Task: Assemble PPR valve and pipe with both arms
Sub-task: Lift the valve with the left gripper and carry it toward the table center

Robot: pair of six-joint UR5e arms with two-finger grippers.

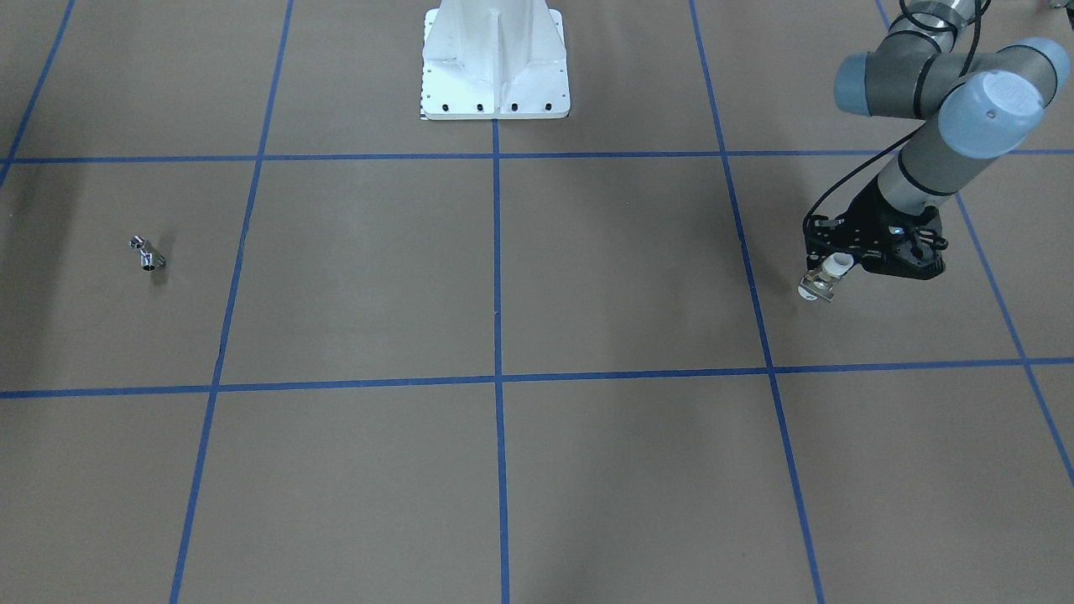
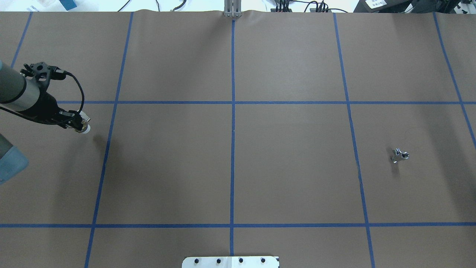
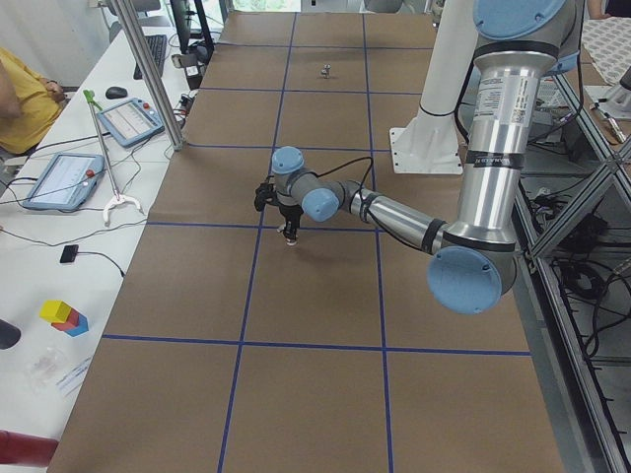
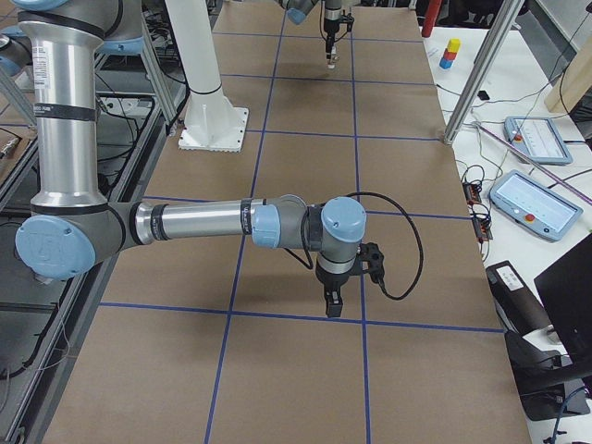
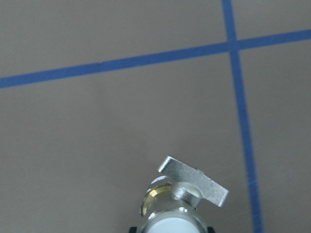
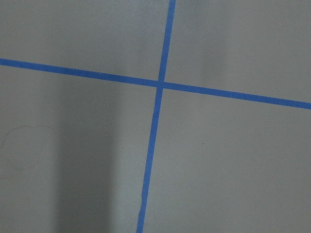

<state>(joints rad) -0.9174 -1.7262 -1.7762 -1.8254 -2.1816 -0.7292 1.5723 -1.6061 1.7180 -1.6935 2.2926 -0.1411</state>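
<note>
Gripping the PPR valve (image 1: 821, 283) by its white collar, the fingers of the left gripper (image 1: 832, 270) are shown closed on it at the right of the front-facing view. The valve is held above the counter (image 1: 587, 277) with a white end lowermost. In the left wrist view a flat metal tab (image 5: 194, 180) of the valve is seen at the lower middle of the frame. The pipe (image 1: 148, 254) is shown lying on the counter at the left of the front-facing view, well apart from the valve. The right gripper (image 4: 333, 303) is seen only in the right side view, near the frame's centre. Whether its fingers are open cannot be told.
</note>
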